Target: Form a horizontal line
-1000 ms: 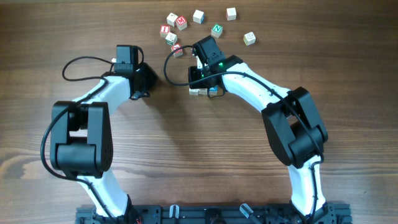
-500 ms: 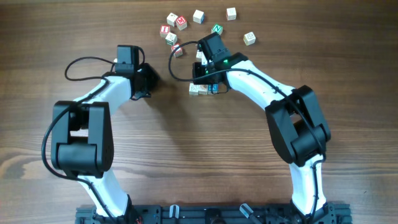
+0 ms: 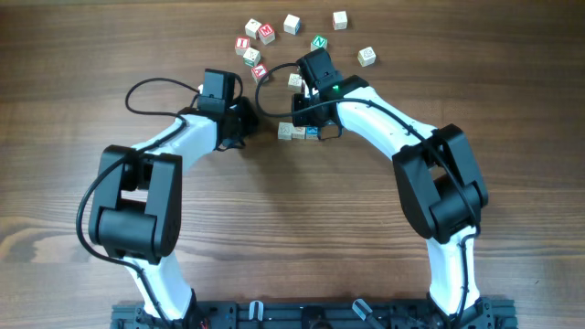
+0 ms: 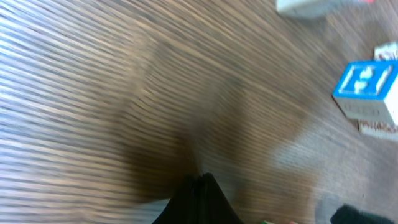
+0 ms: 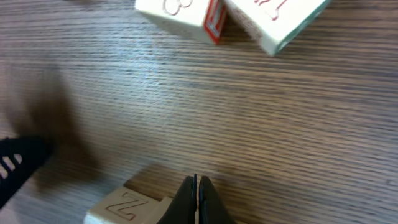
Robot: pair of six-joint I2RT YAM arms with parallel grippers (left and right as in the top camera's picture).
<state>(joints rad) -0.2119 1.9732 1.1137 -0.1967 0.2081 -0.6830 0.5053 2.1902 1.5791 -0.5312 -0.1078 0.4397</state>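
Hovering by the horizontal line (image 3: 292, 132) at upper centre, we hold our left gripper (image 4: 200, 186) and right gripper (image 5: 197, 193) pinched closed, both empty.

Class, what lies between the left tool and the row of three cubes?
Only bare table, seen overhead, separates the left tool from the row.

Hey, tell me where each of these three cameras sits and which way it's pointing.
Overhead: above the table, facing straight down; left arm, right arm, the cube row, loose cubes.
Left wrist: on the left arm, facing down at blurred wood; shut left fingers, a blue-faced cube.
Right wrist: on the right arm, facing down; shut right fingers by a Z cube.
Shared: the loose cubes appear in overhead and right wrist.
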